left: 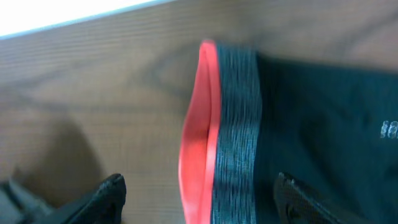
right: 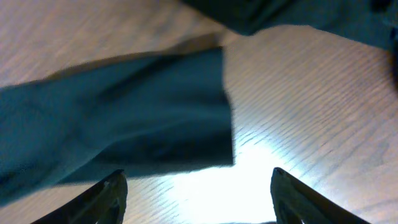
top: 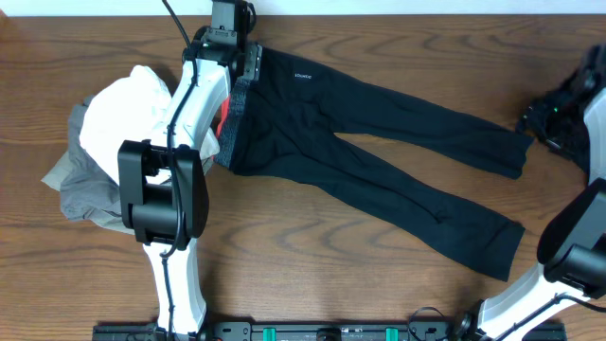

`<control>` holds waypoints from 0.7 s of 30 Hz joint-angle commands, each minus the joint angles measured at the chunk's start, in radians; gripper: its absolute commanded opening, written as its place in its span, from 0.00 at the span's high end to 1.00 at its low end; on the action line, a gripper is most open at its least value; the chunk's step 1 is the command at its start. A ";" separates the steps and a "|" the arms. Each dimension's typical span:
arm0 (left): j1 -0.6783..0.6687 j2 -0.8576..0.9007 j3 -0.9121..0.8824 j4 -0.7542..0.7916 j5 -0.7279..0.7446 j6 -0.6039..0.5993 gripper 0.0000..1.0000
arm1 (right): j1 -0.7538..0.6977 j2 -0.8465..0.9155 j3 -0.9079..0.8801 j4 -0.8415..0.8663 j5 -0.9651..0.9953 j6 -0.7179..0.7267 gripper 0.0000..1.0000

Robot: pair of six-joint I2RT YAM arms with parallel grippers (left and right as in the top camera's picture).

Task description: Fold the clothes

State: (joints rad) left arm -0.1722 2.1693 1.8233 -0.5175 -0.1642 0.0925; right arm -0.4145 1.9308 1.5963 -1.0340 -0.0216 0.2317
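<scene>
The clothes are long black trousers (top: pixel 379 142) spread flat, with the waist at the left and both legs running right. In the left wrist view the grey waistband (left: pixel 236 124) shows its red inside (left: pixel 199 137). My left gripper (top: pixel 248 64) hovers over the top corner of the waistband. It is open (left: pixel 199 196) and the band lies between the fingers without being gripped. My right gripper (top: pixel 544 118) is at the far right by the upper leg's cuff (right: pixel 155 118). It is open (right: pixel 196 190) over bare wood just short of the cuff.
A heap of white and grey garments (top: pixel 114 142) lies at the left, beside the left arm. Wooden table (top: pixel 379 275) shows in front of the trousers. More dark cloth (right: pixel 298 15) crosses the top edge of the right wrist view.
</scene>
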 commanded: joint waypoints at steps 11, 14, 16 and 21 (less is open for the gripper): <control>-0.006 -0.233 0.006 -0.578 0.271 -0.137 0.13 | -0.039 -0.014 -0.248 0.094 -0.149 0.057 0.27; -0.006 -0.228 -0.034 -0.651 0.310 -0.137 0.14 | -0.043 -0.014 -0.248 0.049 -0.149 0.061 0.27; -0.006 -0.228 -0.083 -0.666 0.310 -0.140 0.14 | -0.049 -0.014 -0.248 0.010 -0.154 0.060 0.27; -0.006 -0.228 -0.158 -0.659 0.309 -0.136 0.15 | -0.079 -0.014 -0.248 -0.112 -0.163 0.018 0.29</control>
State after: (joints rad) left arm -0.1780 1.9305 1.6882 -1.1740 0.1249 -0.0307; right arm -0.4675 1.9305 1.3460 -1.1133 -0.1669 0.2729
